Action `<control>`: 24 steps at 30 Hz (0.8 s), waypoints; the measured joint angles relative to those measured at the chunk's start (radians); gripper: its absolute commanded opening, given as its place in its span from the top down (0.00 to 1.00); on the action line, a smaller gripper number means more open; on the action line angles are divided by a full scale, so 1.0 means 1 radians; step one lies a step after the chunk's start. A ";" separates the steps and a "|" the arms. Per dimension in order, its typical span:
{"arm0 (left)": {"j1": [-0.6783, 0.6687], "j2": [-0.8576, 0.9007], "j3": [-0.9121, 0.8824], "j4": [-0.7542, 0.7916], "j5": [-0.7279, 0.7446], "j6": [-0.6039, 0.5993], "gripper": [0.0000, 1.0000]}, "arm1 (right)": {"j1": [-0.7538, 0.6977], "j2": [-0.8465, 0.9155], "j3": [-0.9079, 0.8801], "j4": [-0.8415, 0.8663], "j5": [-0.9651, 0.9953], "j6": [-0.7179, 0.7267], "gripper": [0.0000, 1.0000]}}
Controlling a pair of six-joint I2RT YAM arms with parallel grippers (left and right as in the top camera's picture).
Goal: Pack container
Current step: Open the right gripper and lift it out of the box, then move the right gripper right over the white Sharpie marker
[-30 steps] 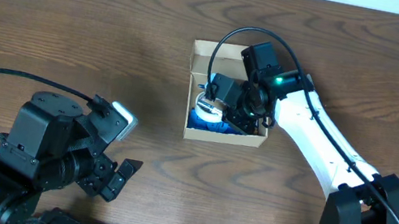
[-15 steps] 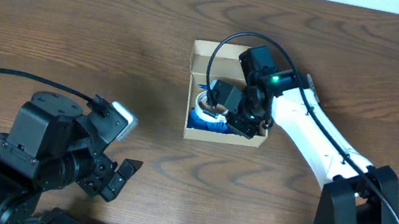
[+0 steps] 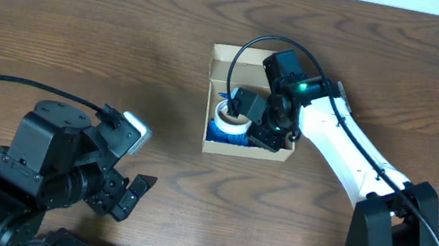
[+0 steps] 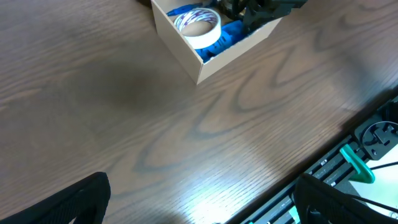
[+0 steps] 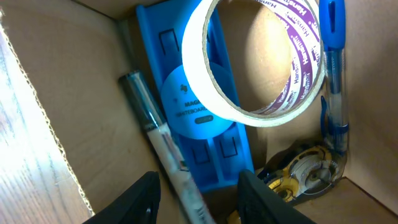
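Note:
The tan cardboard container (image 3: pixel 210 94) stands open at the middle of the table, and also shows in the left wrist view (image 4: pixel 180 48). My right gripper (image 3: pixel 265 129) reaches down inside it. In the right wrist view its fingers (image 5: pixel 204 202) are open, with a clear-bodied pen (image 5: pixel 155 140) lying loose between them against the container wall (image 5: pixel 62 74). A white tape roll (image 5: pixel 198 81) leans on a blue eraser (image 5: pixel 193 124). The roll also shows in the overhead view (image 3: pixel 229 118). My left gripper (image 3: pixel 130 193) is open and empty, near the front left.
Inside the box, a blue pen (image 5: pixel 333 56) lies along the far wall and a yellow-and-black round item (image 5: pixel 305 168) sits in the corner. The table's front edge and a black rail (image 4: pixel 348 155) lie close to the left gripper.
My right gripper has shifted slightly inside the box, and the tape roll shows more. The left arm has not moved.

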 measured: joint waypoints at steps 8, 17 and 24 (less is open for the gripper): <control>0.000 0.000 0.000 0.000 0.000 0.000 0.05 | 0.000 -0.007 0.175 -0.065 0.030 0.076 0.48; 0.000 0.000 0.000 0.000 0.000 0.000 0.05 | -0.001 -0.141 0.313 -0.076 0.109 0.175 0.01; 0.000 0.000 0.000 0.000 0.000 0.000 0.05 | -0.035 -0.253 0.323 -0.073 0.210 0.303 0.01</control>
